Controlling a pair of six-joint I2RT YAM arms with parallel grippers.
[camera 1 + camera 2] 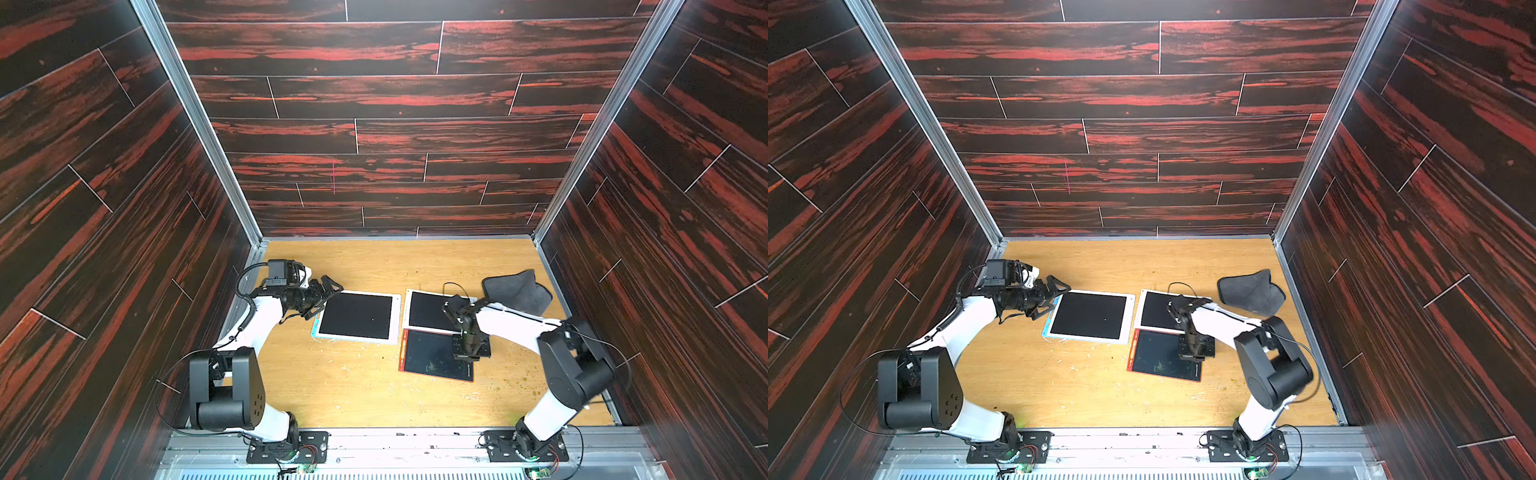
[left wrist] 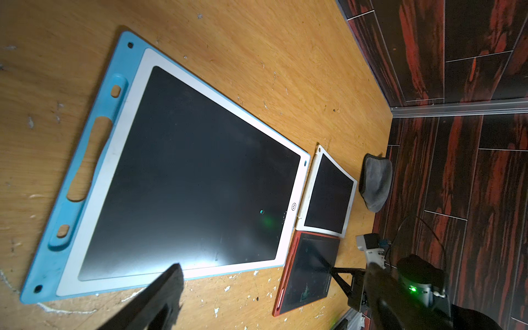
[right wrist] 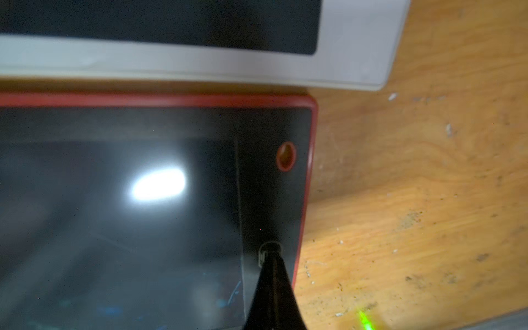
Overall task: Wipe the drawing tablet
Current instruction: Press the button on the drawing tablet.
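The red-framed drawing tablet point(image 1: 430, 357) point(image 1: 1156, 357) lies right of the table's middle, with faint green scribbles low on its dark screen point(image 2: 307, 274). My right gripper point(image 1: 468, 355) point(image 1: 1196, 351) points straight down, shut and empty. Its tip point(image 3: 270, 253) rests on a small round button on the tablet's black side strip point(image 3: 268, 185), beside a red-rimmed hole point(image 3: 285, 156). My left gripper point(image 1: 326, 300) point(image 1: 1059, 300) hovers open and empty at the left edge of a blue-and-white tablet point(image 1: 357, 316) point(image 2: 200, 171).
A white-framed tablet point(image 1: 426, 309) point(image 3: 357, 51) lies just behind the red one, partly under my right arm. A grey cloth point(image 1: 517, 291) point(image 1: 1252, 293) point(image 2: 375, 183) sits crumpled at the back right by the wall. Dark walls close in three sides of the wooden table point(image 1: 353, 386).
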